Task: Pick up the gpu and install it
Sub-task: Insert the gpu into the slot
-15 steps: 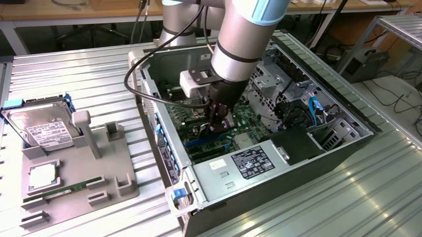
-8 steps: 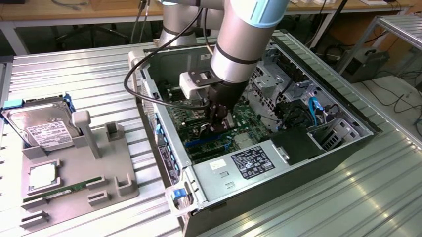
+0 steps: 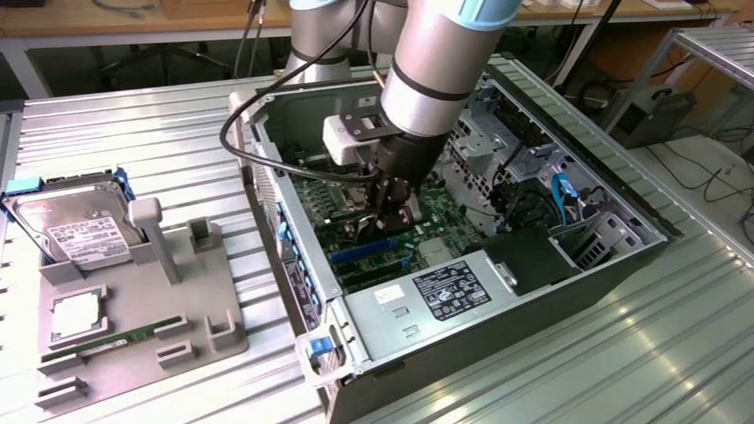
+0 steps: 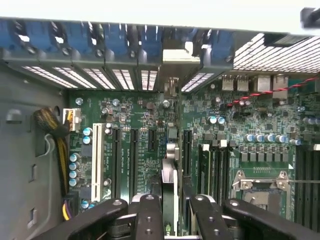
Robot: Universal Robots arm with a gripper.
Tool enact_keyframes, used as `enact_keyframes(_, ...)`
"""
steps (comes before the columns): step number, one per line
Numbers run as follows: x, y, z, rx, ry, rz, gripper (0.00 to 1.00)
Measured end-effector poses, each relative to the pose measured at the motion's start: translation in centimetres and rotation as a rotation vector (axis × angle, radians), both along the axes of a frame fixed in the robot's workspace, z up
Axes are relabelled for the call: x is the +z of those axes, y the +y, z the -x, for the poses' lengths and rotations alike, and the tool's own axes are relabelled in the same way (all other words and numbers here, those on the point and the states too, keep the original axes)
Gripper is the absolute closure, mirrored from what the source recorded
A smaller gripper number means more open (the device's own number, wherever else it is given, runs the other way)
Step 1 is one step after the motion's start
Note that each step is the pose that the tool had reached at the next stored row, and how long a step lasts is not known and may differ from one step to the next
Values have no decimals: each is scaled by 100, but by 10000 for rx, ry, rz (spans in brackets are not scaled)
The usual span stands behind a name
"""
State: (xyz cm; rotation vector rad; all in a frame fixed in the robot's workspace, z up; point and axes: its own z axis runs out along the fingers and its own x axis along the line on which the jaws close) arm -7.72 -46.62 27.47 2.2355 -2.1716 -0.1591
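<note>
Robotics lab: ribbed metal table (image 3: 177, 150), open PC case (image 3: 507, 349) around the jaws, grey parts fixture (image 3: 194, 269) well apart, wooden desks (image 3: 118, 22) beyond.

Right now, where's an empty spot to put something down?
Bare ribbed table lies behind the grey tray, up to the case, and again on the exterior view's right of the case. Crowded: the tray, with its hard drive, and inside the case, where the claw holds the gpu.
</note>
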Motion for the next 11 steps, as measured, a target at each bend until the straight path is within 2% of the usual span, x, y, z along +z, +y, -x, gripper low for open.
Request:
enact_keyframes(4, -23, 0, -1, -1, 1, 16, 74)
enact_keyframes(8, -106, 0, 15, -1, 2, 38, 74)
enact_keyframes(11, -108, 0, 20, -4, 51, 48, 74)
